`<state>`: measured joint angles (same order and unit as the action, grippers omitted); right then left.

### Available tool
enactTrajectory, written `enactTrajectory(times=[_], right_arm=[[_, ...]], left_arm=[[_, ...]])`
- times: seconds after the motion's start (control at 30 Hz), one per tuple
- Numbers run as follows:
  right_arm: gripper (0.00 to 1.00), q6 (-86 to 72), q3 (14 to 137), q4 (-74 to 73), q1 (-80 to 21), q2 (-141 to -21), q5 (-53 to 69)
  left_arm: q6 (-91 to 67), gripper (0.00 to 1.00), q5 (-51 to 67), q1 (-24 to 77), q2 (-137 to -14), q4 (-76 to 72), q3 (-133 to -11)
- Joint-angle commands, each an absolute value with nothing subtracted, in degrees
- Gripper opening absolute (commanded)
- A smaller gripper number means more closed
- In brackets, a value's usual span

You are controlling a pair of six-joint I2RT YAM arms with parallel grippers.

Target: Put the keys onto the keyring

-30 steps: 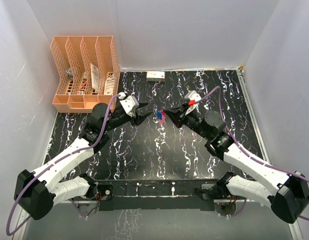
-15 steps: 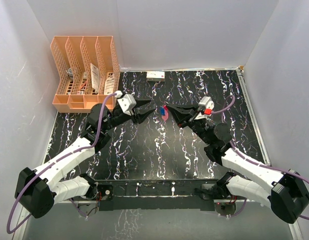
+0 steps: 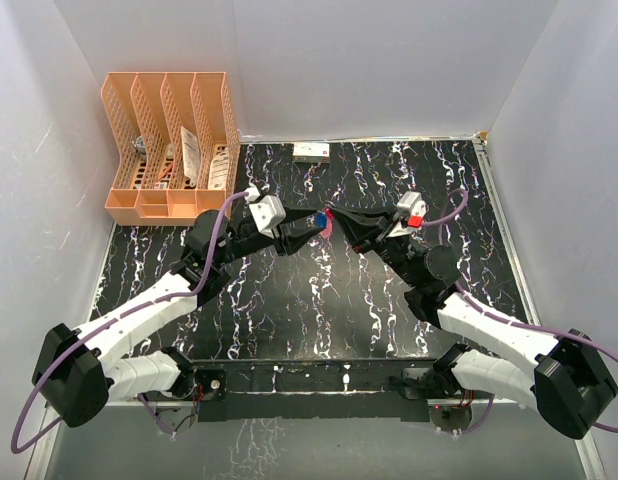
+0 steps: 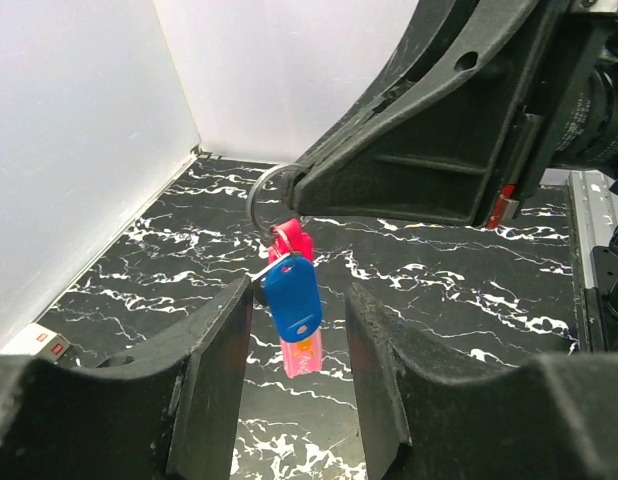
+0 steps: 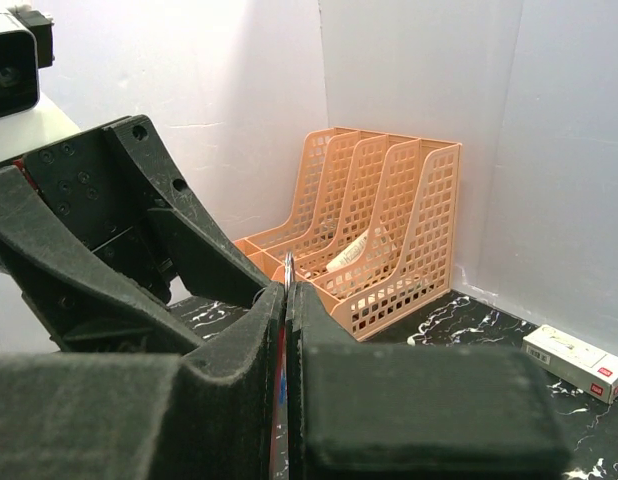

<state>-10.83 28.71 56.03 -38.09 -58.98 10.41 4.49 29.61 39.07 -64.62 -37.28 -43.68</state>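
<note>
While straddling the blue key [image 4: 292, 297], left tool [image 3: 309, 221]: wide, gripping nothing.
blue key: hangs from keyring [image 4: 272, 195], long axis vertical, clear of tabletop [image 3: 289, 300].
keyring: just right of left tool, red strap [image 4: 301, 352] dangling behind key.
right tool [image 3: 337, 216]: clamped on keyring.
nearer arm for key: left.

The left gripper [image 3: 311, 222] advanced toward the right gripper [image 3: 336, 214], until the small blue-headed key [image 4: 292, 295] hung between its open fingers [image 4: 214, 370].
</note>
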Motion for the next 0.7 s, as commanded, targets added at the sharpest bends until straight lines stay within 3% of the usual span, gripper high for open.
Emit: enactTrajectory(times=[0.0,0.67], right_arm=[[0.0,-11.07,30.91,60.82,-37.88,-58.82,10.15],[0.0,-11.5,30.45,61.52,-37.86,-58.8,10.81]], left_arm=[[5.78,0.4,28.31,40.69,-64.54,-40.26,-44.86],[6.93,0.4,25.25,42.95,-65.66,-42.19,-46.24]])
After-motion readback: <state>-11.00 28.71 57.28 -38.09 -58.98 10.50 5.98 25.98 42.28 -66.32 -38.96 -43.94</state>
